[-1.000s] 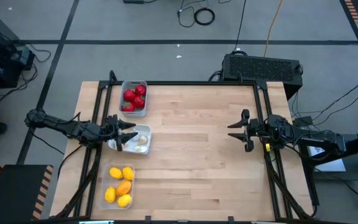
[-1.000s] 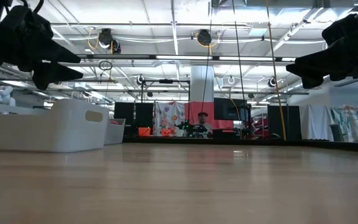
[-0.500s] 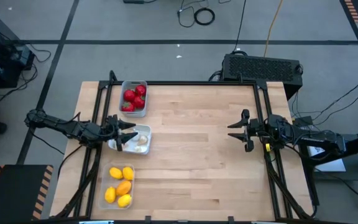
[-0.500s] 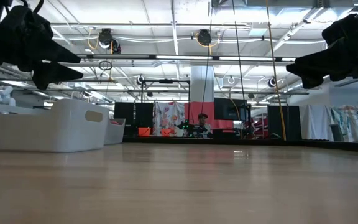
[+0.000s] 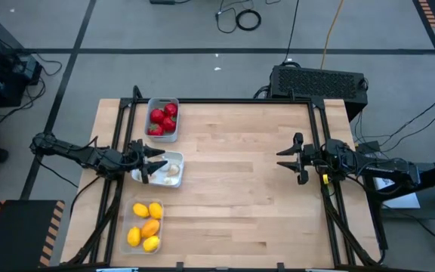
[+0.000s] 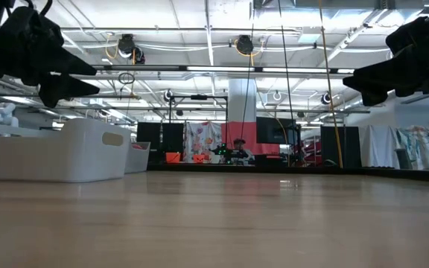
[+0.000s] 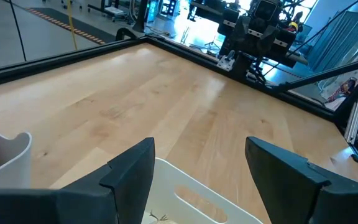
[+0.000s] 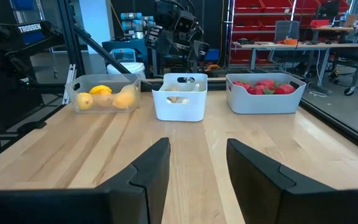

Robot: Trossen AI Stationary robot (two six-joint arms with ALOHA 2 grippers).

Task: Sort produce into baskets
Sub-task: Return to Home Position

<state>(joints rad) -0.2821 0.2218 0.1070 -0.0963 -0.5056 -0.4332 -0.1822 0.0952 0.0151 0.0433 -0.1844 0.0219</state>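
Open and empty, the dark two-fingered left gripper (image 5: 155,164) hung over the white plastic basket (image 5: 180,171) at centre-left, apparently clear of it; the right gripper (image 5: 283,159), likewise open, sat far right.

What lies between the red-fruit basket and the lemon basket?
The white basket with whitish bulbs lies there, the left tool over it, as the high view shows.

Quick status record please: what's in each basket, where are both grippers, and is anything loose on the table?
grey basket: red fruits
white basket: garlic bulbs
clear basket: lemons, yellow plus one orange
left gripper: open, empty, above the white basket
right gripper: open, empty, over the table's right side
table: no loose produce seen
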